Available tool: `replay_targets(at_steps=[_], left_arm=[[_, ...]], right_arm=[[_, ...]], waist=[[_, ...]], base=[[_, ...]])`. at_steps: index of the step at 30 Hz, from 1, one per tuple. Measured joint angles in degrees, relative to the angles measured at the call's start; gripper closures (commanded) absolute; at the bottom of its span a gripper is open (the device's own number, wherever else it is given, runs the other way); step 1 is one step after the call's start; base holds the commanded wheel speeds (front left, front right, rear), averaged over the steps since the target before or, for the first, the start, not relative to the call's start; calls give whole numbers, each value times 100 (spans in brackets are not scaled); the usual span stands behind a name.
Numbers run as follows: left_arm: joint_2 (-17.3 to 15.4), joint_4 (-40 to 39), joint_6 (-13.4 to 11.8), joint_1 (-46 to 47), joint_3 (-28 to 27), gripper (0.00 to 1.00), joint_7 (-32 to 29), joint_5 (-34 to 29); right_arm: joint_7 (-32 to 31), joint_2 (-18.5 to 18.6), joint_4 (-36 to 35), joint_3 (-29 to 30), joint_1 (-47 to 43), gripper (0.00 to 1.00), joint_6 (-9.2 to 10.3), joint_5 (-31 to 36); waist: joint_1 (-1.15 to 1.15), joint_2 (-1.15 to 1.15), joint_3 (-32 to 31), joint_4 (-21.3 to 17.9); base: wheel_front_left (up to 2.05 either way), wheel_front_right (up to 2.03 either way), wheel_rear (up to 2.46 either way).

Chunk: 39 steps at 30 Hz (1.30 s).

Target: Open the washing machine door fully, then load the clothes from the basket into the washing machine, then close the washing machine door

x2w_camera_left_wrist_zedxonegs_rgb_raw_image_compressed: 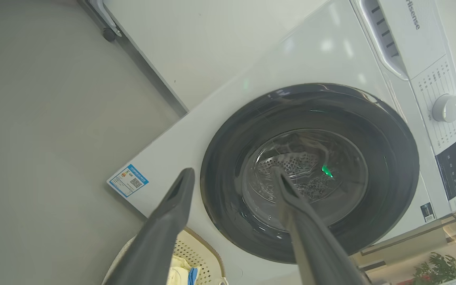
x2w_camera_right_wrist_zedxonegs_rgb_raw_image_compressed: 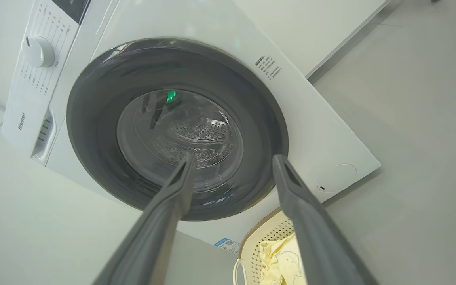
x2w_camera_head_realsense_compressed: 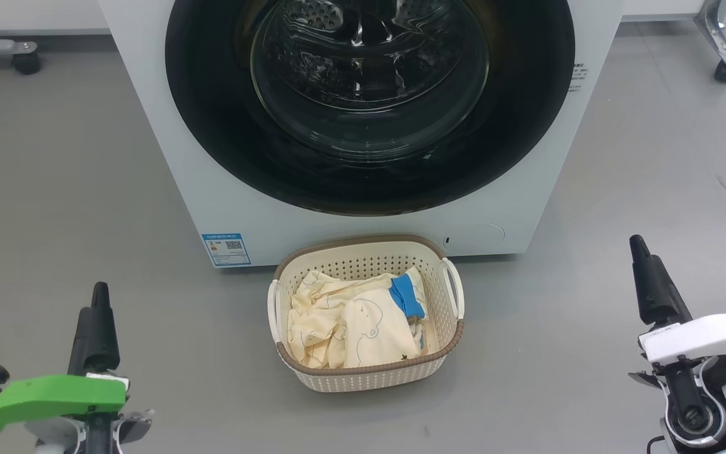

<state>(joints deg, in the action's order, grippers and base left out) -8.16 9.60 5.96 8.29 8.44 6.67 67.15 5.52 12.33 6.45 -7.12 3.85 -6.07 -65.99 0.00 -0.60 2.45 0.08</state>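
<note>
Status from my console: both claws are released and carry nothing. The left gripper (x2w_camera_left_wrist_zedxonegs_rgb_raw_image_compressed: 232, 171) and the right gripper (x2w_camera_right_wrist_zedxonegs_rgb_raw_image_compressed: 234, 156) each show their two fingers spread wide in their wrist views, pointing at the washing machine door (x2w_camera_head_realsense_compressed: 369, 94), which is closed flush and well apart from both. On the head view the left one sits at 8 o'clock and the right at 4 o'clock. The basket (x2w_camera_head_realsense_compressed: 363, 243) stands on the grey floor (x2w_camera_head_realsense_compressed: 54, 189) between them, roughly 3 o'clock from the left claw and 9 o'clock from the right, its far rim just beside the foot of the washing machine (x2w_camera_head_realsense_compressed: 161, 139). The clothes (x2w_camera_head_realsense_compressed: 357, 321) lie heaped inside it (blue band toward its 2 o'clock corner), and neither claw touches them.
</note>
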Motion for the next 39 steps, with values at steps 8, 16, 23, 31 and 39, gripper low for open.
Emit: replay_targets(at_steps=[8,16,23,31,39], left_arm=[[-163,64,27,15,171,0,176,-865],[-291,113,46,117,298,0,309,-1871],[-398,189,42,148,546,0,461,-2805],[-400,366,-119,148,724,0,628,-3471],[-374,378,-166,231,780,0,758,-3965]], right_arm=[[185,299,91,-393,40,0,-3,881],[375,527,232,-751,153,0,-44,1777],[537,550,310,-978,261,0,-41,2309],[700,623,441,-1173,358,0,15,2860],[869,680,541,-1323,425,0,15,3318]], waist=[[0,0,23,3],[0,0,39,5],[0,0,46,5],[0,0,49,-3],[0,0,62,-9]], base=[[0,0,0],[0,0,0],[0,0,0],[0,0,0],[0,0,0]])
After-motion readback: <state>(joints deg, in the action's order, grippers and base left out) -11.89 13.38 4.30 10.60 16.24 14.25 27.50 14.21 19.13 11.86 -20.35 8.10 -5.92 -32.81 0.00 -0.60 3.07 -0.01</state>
